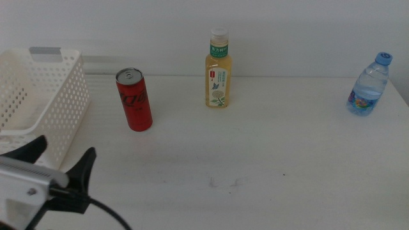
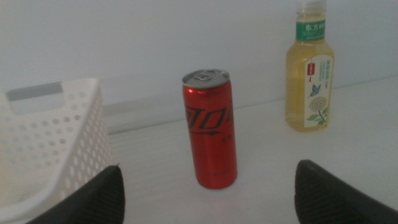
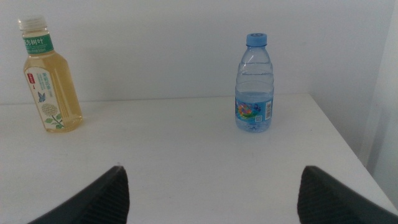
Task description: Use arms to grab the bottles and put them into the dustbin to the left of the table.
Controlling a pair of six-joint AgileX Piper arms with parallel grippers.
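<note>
From my station nothing looks binned yet: the white tabletop point(image 1: 268, 160) carries all three containers, and what I can see of the perforated white dustbin point(image 1: 38, 102) at the far left shows nothing inside, though part of its floor is hidden. The yellow tea bottle point(image 1: 218, 70) stands upright at the far middle, the red can point(image 1: 134, 99) upright just right of the dustbin, and the small blue-capped water bottle point(image 1: 369, 86) at the far right. My left gripper point(image 1: 64, 160) sits near-left beside the bin, jaws spread and holding nothing, lined up toward the can. The right gripper point(image 3: 211, 193) is out of the middle view; its jaws are spread too, facing the water bottle. I judge all three pickups remain.
</note>
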